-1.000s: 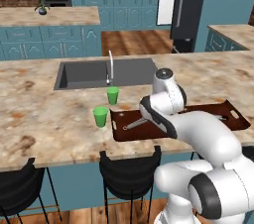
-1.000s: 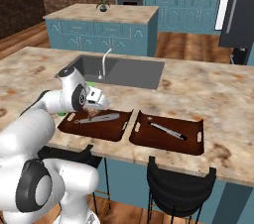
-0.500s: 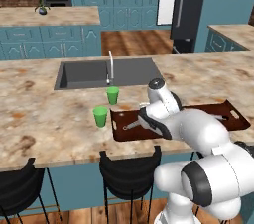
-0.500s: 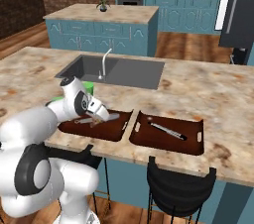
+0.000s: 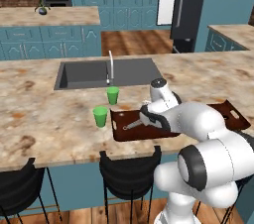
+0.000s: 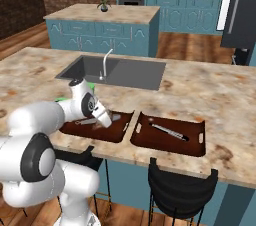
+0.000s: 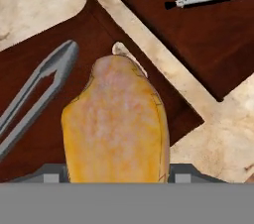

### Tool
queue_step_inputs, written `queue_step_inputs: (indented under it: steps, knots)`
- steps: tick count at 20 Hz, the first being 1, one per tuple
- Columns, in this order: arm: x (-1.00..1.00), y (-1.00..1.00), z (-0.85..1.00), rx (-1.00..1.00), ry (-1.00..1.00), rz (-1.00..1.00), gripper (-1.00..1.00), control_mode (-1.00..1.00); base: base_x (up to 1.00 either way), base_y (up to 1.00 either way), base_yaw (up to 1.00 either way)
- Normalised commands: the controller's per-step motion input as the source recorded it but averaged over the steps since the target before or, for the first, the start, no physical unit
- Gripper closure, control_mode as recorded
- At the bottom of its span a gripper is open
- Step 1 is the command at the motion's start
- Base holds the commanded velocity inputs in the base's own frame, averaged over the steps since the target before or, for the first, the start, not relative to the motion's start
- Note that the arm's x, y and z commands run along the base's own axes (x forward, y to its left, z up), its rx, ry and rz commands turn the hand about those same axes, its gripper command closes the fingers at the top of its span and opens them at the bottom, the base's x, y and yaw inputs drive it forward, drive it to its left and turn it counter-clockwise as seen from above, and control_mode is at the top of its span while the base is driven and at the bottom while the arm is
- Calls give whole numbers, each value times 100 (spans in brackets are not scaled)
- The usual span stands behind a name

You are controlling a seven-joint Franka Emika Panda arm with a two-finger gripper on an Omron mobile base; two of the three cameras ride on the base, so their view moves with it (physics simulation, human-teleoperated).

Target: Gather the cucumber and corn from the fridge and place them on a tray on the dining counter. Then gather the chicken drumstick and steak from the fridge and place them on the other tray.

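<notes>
Fingers [image 7: 53, 172] closed on the chicken drumstick [image 7: 116, 124], one on each flank of its thick end; its narrow end points away from the hand. Gripper [image 6: 106, 119] low over the left tray [image 6: 118, 133], at its right part, just above the dark brown surface. In the hand view the drumstick hangs over this tray, its narrow tip close to the tray's edge by the strip of counter between the two trays.

Silver tongs [image 7: 37, 85] lie flat on the left tray, just beside the drumstick, apart from it. Right tray [image 6: 195, 146] sits just beside the left one, near edge of the dining counter [image 6: 210, 95]. A slim silver tool [image 6: 168, 131] with a dark tip lies on it at a slant.

Two green cups [image 5: 106, 105] stand on the counter left of the trays, near the sink [image 5: 84, 73]. Faucet [image 5: 110, 64] at the sink's near rim. Fridge [image 5: 191, 7] far back right, well apart. Black stools [image 6: 182, 190] under the near edge.
</notes>
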Motion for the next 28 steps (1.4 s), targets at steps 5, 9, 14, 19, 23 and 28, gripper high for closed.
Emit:
queue_step_inputs:
  steps: [5, 9, 14, 19, 23, 28]
  knots:
    - [5, 0, -26, 10, 0, -18, 100, -100, 0, 0, 0]
    - [27, 0, -36, 10, 0, -14, 100, -100, 0, 0, 0]
    - [31, 0, -34, 10, 0, -10, 100, -100, 0, 0, 0]
    - [17, 0, -31, 7, 0, -7, 100, -100, 0, 0, 0]
    - [-7, -6, -15, 7, 0, -4, -100, -100, 0, 0, 0]
    - [-53, -23, 18, 5, 0, 0, -100, -100, 0, 0, 0]
